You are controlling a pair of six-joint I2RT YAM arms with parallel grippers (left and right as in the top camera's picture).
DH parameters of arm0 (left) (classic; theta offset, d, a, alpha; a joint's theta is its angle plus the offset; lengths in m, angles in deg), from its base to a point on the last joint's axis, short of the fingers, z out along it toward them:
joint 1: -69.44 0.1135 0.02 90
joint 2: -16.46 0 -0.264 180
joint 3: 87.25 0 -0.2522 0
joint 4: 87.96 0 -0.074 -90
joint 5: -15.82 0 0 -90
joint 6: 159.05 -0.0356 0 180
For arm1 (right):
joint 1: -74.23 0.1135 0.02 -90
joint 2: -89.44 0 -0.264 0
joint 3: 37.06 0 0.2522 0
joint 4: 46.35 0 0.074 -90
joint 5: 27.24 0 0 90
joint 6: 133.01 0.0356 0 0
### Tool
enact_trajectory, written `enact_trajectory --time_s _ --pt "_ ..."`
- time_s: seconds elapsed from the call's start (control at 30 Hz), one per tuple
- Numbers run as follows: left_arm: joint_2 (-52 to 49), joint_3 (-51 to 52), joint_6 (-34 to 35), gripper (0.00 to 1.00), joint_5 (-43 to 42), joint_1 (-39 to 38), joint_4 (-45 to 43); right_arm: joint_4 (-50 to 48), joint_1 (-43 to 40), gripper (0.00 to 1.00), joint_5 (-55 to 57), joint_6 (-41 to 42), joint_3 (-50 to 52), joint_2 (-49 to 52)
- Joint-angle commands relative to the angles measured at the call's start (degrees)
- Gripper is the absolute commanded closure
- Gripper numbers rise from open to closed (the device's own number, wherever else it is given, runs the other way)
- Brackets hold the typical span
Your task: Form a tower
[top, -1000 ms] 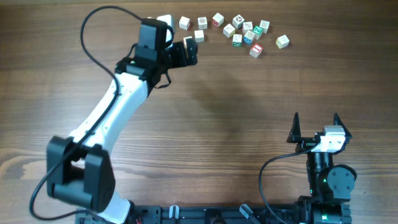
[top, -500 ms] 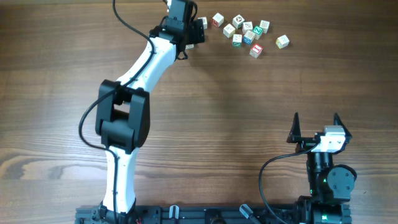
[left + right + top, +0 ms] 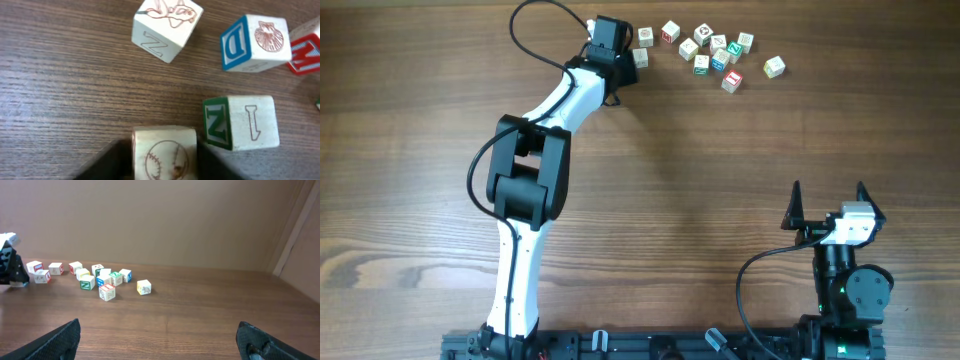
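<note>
Left gripper (image 3: 164, 150) clasps one baseball-printed cube (image 3: 165, 157).

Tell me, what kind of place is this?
Probably a robot lab: a left arm and a right arm mounted at a wooden table, toy letter blocks scattered on it, and a bare wall behind.

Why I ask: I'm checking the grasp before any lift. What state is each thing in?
Pale wooden cube with a baseball print: clamped on both sides, resting on the brown wooden table.
Left gripper: shut on that cube.
Pale cube with a green N: loose, flat, beside the clamped one.
Pale cube with a blue D: loose, flat.
Pale cube with a Z: loose, flat.
Right gripper: open, empty.
</note>
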Motion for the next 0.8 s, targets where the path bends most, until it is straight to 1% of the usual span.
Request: enact_trajectory --time_s 0.0,0.03,0.07,0.17,0.27,0.33,0.4,0.43,0.5,0.57,0.63,0.67,0.77 --pt "-1.6 -0.7 0.0 0.74 -0.5 0.1 -0.2 -0.1 -0.2 0.00 -0.9 -0.5 0.1 -0.5" --pt "-1.3 -0.7 0.0 0.77 -0.5 0.0 0.0 -0.1 -0.2 0.00 -0.9 -0.5 0.1 -0.5" --pt "-0.7 -0.7 0.0 0.78 -0.5 0.0 0.4 -0.1 -0.2 0.00 -0.9 -0.5 0.1 -0.5" --pt "2.8 -0.7 0.0 0.77 -0.5 -0.8 3.0 -0.1 -0.2 0.00 -0.9 -0.5 0.1 -0.5" --pt "9.0 -0.7 0.3 0.78 -0.5 -3.9 11.8 -0.1 -0.2 0.00 -0.9 -0.5 0.1 -0.5" --pt "12.1 -0.7 4.2 0.78 -0.5 -6.9 17.6 -0.1 -0.2 0.00 -0.9 -0.5 0.1 -0.5" --pt "12.7 -0.7 7.5 0.78 -0.5 -9.4 21.3 -0.1 -0.2 0.00 -0.9 -0.5 0.1 -0.5" --pt "12.5 -0.5 10.6 0.80 -0.5 -11.9 24.9 -0.1 -0.2 0.00 -0.9 -0.5 0.1 -0.5" --pt "12.2 0.9 10.8 0.80 1.1 -15.2 24.8 -0.1 -0.2 0.00 -0.9 -0.5 0.1 -0.5" --pt "11.9 2.0 12.1 0.78 7.1 -17.8 23.6 -0.1 -0.2 0.00 -0.9 -0.5 0.1 -0.5" --pt "11.8 4.0 12.2 0.77 10.5 -19.5 21.4 -0.1 -0.2 0.00 -0.9 -0.5 0.1 -0.5" --pt "11.5 5.9 12.2 0.77 11.3 -20.1 19.5 -0.1 -0.2 0.00 -0.9 -0.5 0.1 -0.5" --pt "10.1 8.8 12.2 0.77 11.3 -19.7 18.0 -0.1 -0.2 0.00 -0.9 -0.5 0.1 -0.5"
